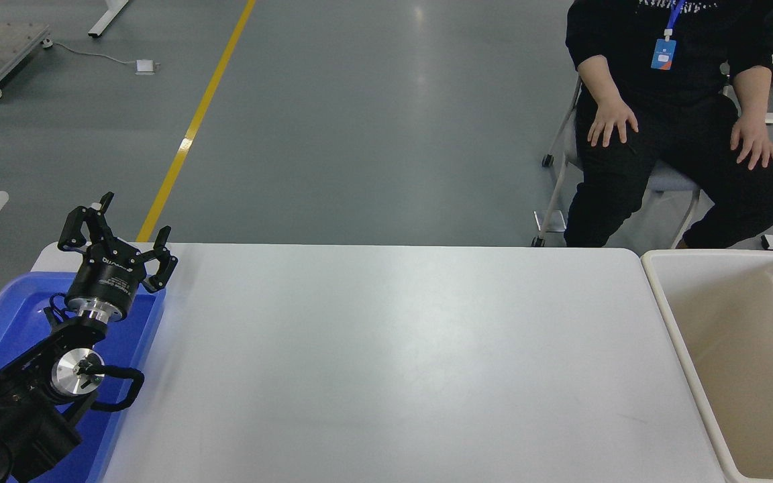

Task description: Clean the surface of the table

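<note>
The table surface (pixel 393 362) stretches white and glossy across nearly the whole view, its far edge running straight between two rounded corners. At its far left corner hangs the left gripper (pixel 115 233), fingers (pixel 79 225) spread wide and released, grasping nothing. The tabletop lies to the right of those fingers and toward the near edge from them; the fingertips do not touch it. The left arm (pixel 31 396) reaches in from the near left corner, passing over a blue tray (pixel 7 315) that sits along the desk's left edge. Just beside the right edge stands a beige bin (pixel 668 315), its rim close against the tabletop. Beyond the far right corner a person (pixel 675 127) in black sits on a chair, one hand (pixel 611 124) on each thigh, well apart from the desk.
</note>
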{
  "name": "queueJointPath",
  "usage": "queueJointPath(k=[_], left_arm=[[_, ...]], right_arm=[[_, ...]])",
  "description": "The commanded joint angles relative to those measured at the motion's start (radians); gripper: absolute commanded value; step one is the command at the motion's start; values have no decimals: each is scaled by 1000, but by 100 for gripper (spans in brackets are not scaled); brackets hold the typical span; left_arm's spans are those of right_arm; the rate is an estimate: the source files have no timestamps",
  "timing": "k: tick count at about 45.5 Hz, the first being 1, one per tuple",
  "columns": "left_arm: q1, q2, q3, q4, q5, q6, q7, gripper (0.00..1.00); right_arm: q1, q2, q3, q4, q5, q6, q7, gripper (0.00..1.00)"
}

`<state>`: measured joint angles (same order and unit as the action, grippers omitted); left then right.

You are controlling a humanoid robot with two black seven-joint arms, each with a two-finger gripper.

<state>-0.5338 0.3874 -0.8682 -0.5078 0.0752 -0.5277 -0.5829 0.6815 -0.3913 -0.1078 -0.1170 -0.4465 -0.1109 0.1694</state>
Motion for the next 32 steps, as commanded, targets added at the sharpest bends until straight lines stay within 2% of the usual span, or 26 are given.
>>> queueJointPath(k=[1, 28, 32], left_arm=[[0, -1, 0, 0, 0, 0, 0, 100], [0, 1, 0, 0, 0, 0, 0, 100], [0, 1, 0, 0, 0, 0, 0, 100]], right_arm=[[-57, 42, 0, 0, 9, -27, -2, 0], [-76, 68, -3, 26, 9, -24, -2, 0], [-76, 68, -3, 26, 9, -24, -4, 9]])
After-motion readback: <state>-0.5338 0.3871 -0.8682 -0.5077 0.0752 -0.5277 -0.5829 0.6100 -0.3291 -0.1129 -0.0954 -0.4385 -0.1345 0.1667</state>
